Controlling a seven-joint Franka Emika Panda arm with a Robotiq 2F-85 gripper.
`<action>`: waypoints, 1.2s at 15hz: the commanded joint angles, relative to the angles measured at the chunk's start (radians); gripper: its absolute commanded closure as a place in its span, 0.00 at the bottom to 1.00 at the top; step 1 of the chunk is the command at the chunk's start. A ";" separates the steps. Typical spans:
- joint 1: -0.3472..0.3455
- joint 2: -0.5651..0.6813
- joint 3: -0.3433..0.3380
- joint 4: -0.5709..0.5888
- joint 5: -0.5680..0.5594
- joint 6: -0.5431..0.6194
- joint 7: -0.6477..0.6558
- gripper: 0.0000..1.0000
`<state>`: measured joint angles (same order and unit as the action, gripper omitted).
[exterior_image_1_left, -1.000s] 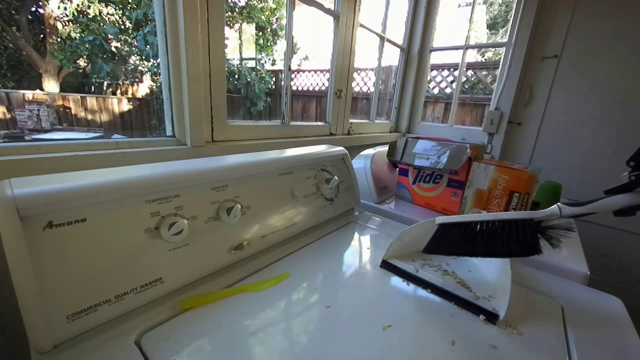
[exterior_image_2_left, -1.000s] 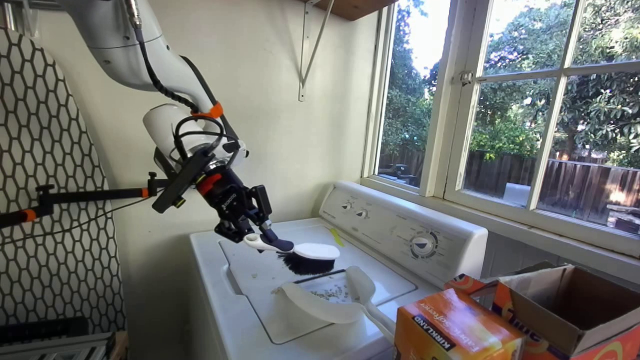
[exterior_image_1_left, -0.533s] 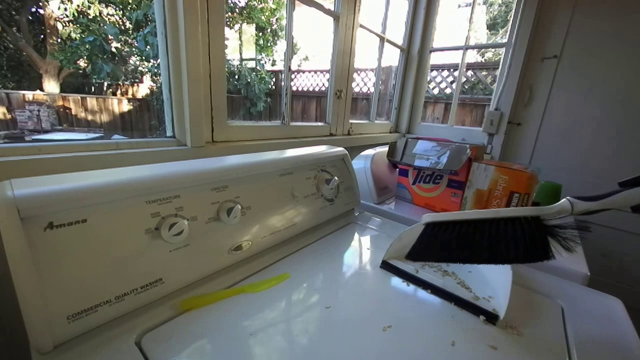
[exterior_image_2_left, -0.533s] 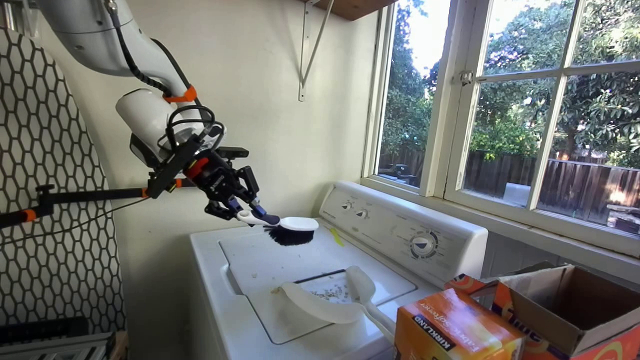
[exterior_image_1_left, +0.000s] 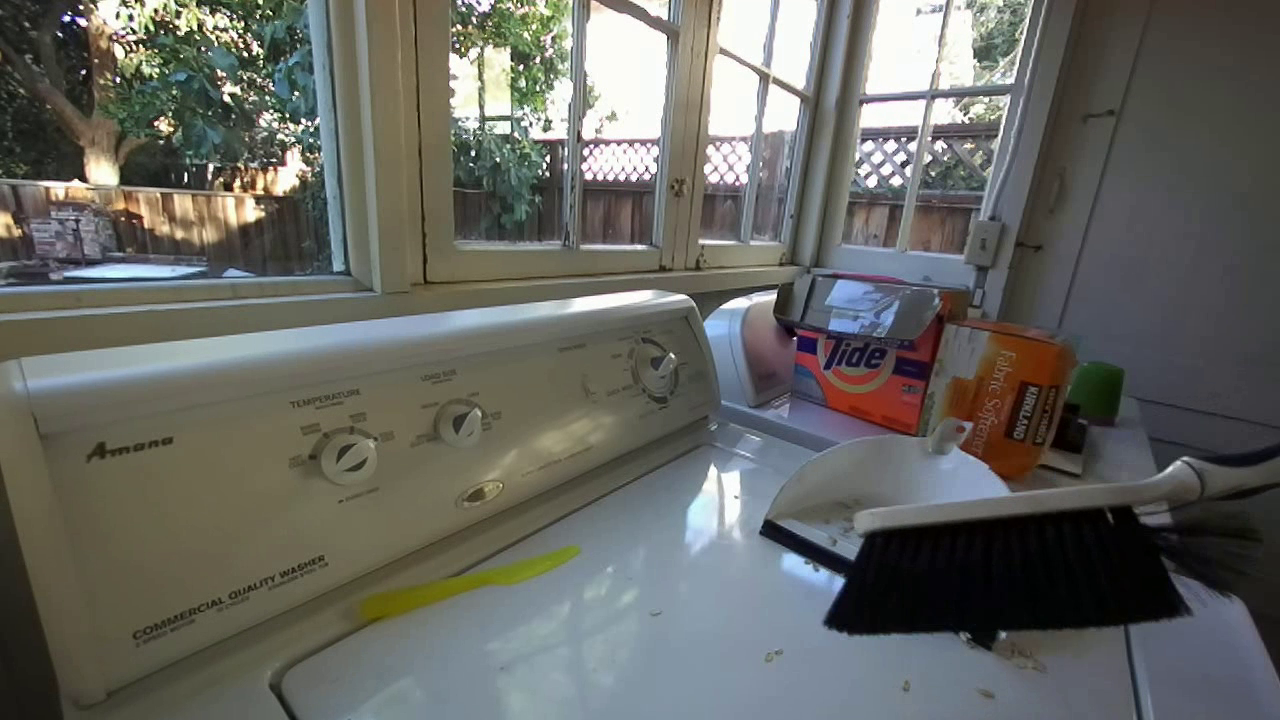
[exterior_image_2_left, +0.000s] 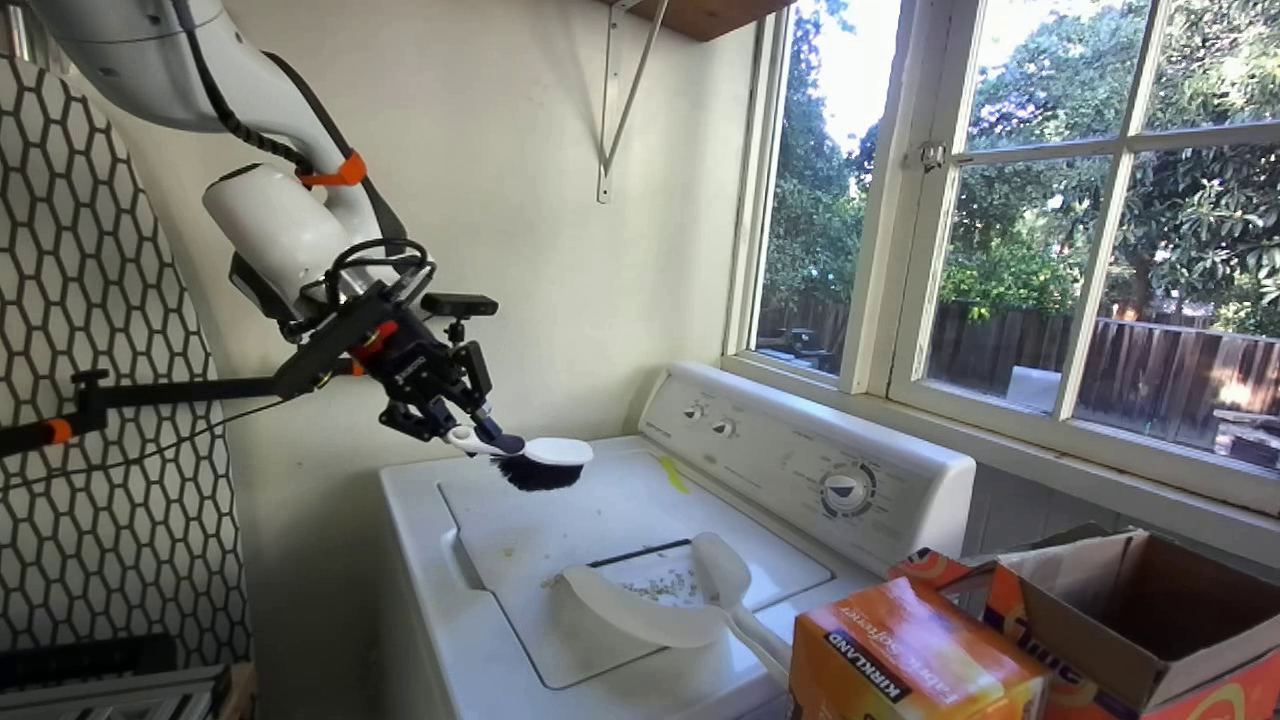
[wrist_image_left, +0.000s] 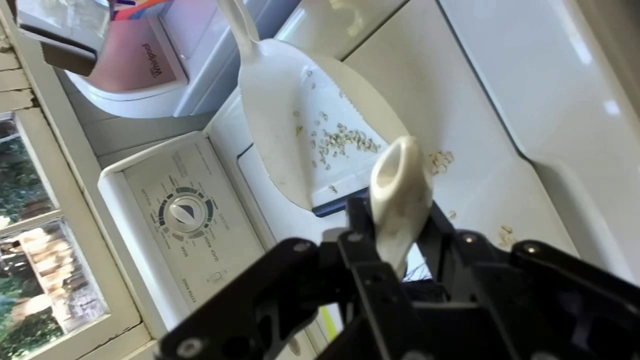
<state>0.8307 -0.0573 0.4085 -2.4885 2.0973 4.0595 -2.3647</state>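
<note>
My gripper (exterior_image_2_left: 478, 428) is shut on the handle of a hand brush, whose white back (exterior_image_2_left: 558, 452) faces up and black bristles (exterior_image_1_left: 1010, 575) hang down. The brush appears raised above the washer lid (exterior_image_2_left: 510, 515), off the open edge of a white dustpan (exterior_image_2_left: 645, 615). From the wrist, the pale end of the handle (wrist_image_left: 400, 200) sticks out between the black fingers (wrist_image_left: 357, 225). Oat-like flakes (wrist_image_left: 347, 140) lie inside the dustpan, and a few more flakes (wrist_image_left: 440, 162) rest on the lid beside it. In an exterior view the bristles hide part of the dustpan.
A yellow-green knife-like utensil (exterior_image_1_left: 470, 582) lies by the control panel (exterior_image_1_left: 520, 440). Past the dustpan handle stand a Kirkland box (exterior_image_2_left: 910, 650) and an open Tide box (exterior_image_2_left: 1140, 610). The windowed wall rises behind the washer; a shelf bracket (exterior_image_2_left: 605, 120) is on the wall.
The arm has drawn back with the brush, leftward and somewhat upward in an exterior view, away from over the dustpan's edge. The dustpan and flakes look unmoved; the gripper has stayed shut.
</note>
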 joint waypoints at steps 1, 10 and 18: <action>-0.017 -0.064 0.011 -0.026 0.100 -0.067 -0.104 0.93; -0.012 -0.117 -0.005 -0.034 0.235 -0.068 -0.290 0.93; -0.003 -0.161 -0.019 -0.042 0.262 -0.080 -0.392 0.93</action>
<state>0.8253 -0.1654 0.3982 -2.5145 2.3272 4.0147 -2.6865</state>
